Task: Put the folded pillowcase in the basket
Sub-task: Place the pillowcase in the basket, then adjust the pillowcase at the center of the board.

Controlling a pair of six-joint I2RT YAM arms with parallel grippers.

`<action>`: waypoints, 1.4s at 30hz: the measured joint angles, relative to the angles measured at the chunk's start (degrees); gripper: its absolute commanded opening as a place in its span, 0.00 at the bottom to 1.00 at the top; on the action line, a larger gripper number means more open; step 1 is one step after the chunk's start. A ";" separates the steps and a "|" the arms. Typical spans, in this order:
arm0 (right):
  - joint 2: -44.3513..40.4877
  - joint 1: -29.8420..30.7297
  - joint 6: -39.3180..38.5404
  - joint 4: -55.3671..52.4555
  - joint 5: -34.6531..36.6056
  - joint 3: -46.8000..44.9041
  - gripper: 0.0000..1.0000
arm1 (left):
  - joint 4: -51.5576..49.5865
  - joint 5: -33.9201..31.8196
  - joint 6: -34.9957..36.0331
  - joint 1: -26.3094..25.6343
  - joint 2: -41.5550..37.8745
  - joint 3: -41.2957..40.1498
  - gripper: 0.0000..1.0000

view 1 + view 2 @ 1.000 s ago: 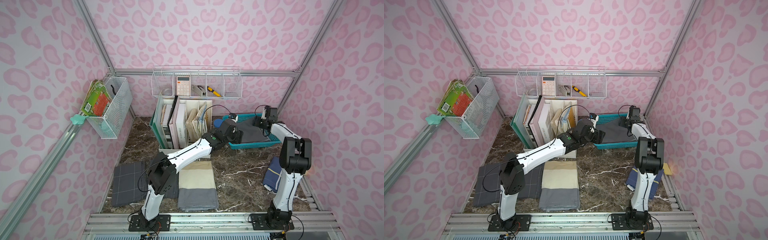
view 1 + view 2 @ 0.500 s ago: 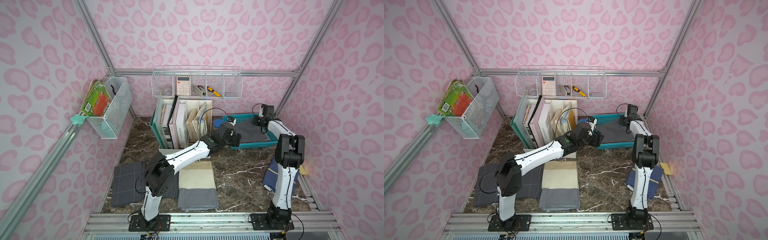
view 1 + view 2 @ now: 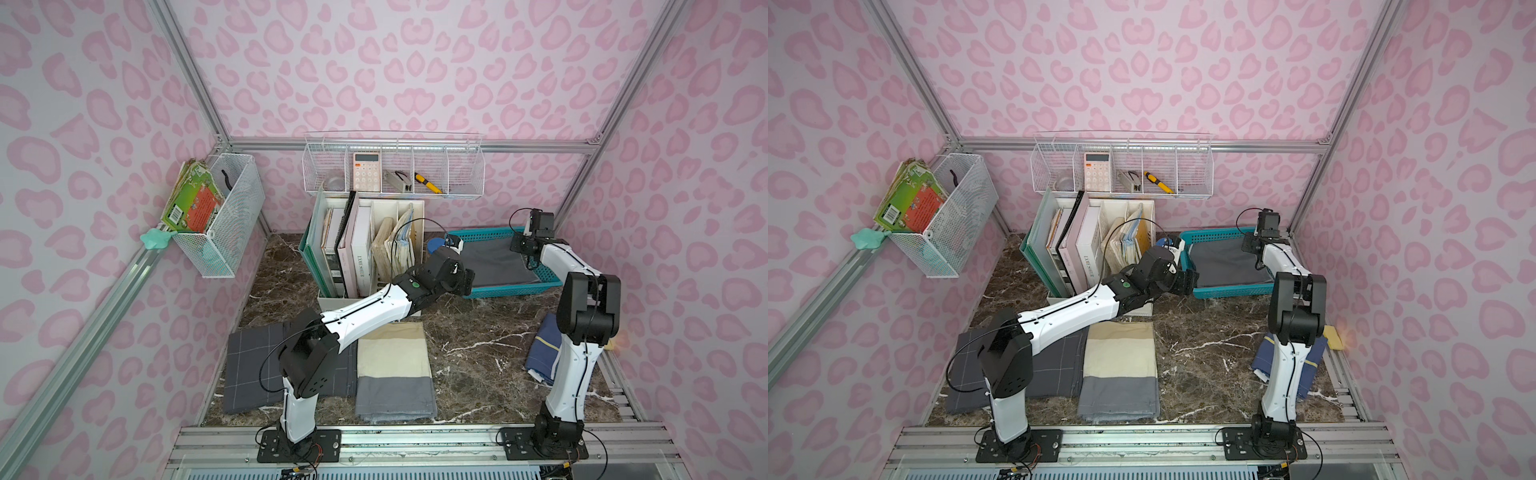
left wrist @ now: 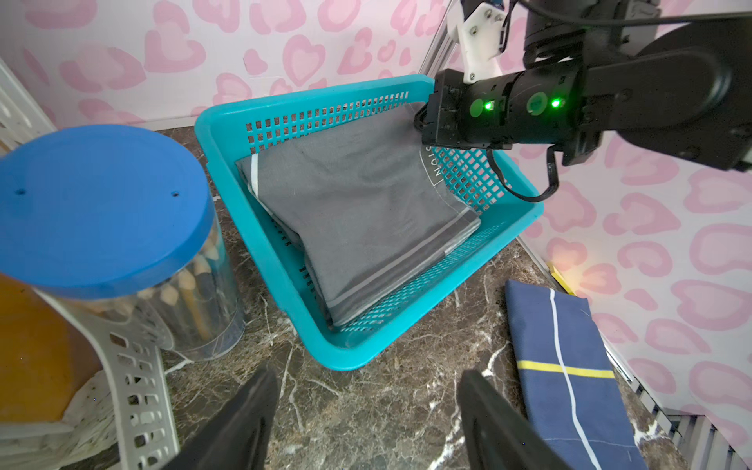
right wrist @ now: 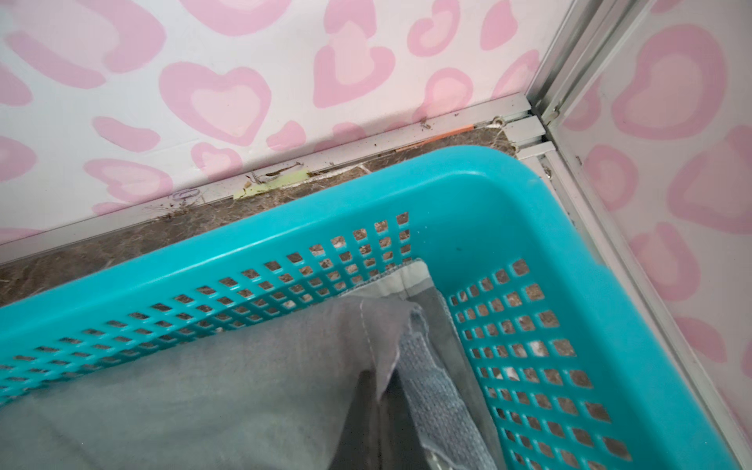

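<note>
Grey pillowcase [image 3: 494,264] lies inside basket [image 3: 515,289], seemingly flat.

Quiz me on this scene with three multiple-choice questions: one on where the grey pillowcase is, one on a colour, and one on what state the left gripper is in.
1. Where does the grey pillowcase lie?
A) on the table
B) in the teal basket
C) in the wire shelf on the wall

2. What colour is the jar's lid beside the basket?
A) red
B) blue
C) white

3. How does the left gripper stand?
A) open and empty
B) shut on the basket rim
C) shut on the pillowcase

Answers:
1 B, the folded cloth sits within the basket's walls.
2 B, the left wrist view shows it plainly blue.
3 A, its fingers stand wide apart with nothing between them.
</note>
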 measured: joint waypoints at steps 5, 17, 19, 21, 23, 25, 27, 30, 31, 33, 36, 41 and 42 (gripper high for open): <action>2.73 0.00 0.92 -1.55 1.44 1.84 0.34 | -0.02 -0.13 -0.22 0.00 -2.47 -2.14 0.80; -18.43 7.72 1.57 -1.90 5.75 -10.21 0.80 | -4.39 -3.04 -1.64 -1.05 -15.23 -12.20 0.89; -23.69 10.38 2.10 -1.90 6.36 -14.69 0.80 | -7.41 -3.82 -2.60 -1.20 -18.12 -13.22 0.96; -30.16 13.75 2.73 -1.90 6.93 -20.63 0.82 | -9.53 -4.79 -3.13 -1.40 -21.20 -14.71 0.99; -36.13 17.18 3.23 -2.34 7.06 -25.92 0.82 | -12.15 -6.19 -4.42 -1.38 -24.04 -16.63 0.99; -41.72 21.57 4.39 -2.93 7.50 -30.62 0.83 | -15.08 -7.65 -5.33 -1.38 -26.75 -18.88 0.99; -47.06 27.12 5.51 -4.15 8.85 -34.84 0.83 | -18.38 -9.92 -6.71 -1.38 -29.68 -21.11 0.99; -52.28 36.26 7.48 -6.49 10.95 -39.50 0.83 | -22.84 -13.94 -9.03 -1.38 -33.64 -22.93 0.99; -53.44 39.47 8.37 -7.54 11.61 -40.83 0.83 | -24.04 -15.08 -9.20 -1.31 -34.77 -23.34 0.99; -55.36 46.38 11.10 -9.84 13.49 -43.41 0.84 | -26.45 -17.62 -10.29 -1.05 -37.31 -24.30 0.99; -56.33 55.69 15.96 -11.54 15.54 -46.64 0.84 | -29.53 -20.37 -11.26 -0.09 -39.98 -25.59 0.99; -50.71 67.04 23.54 -12.22 17.18 -48.59 0.86 | -33.44 -23.41 -12.35 2.08 -42.80 -27.32 0.99; -48.41 69.22 24.65 -12.39 17.31 -48.13 0.86 | -34.03 -23.80 -12.79 2.49 -43.58 -27.87 0.99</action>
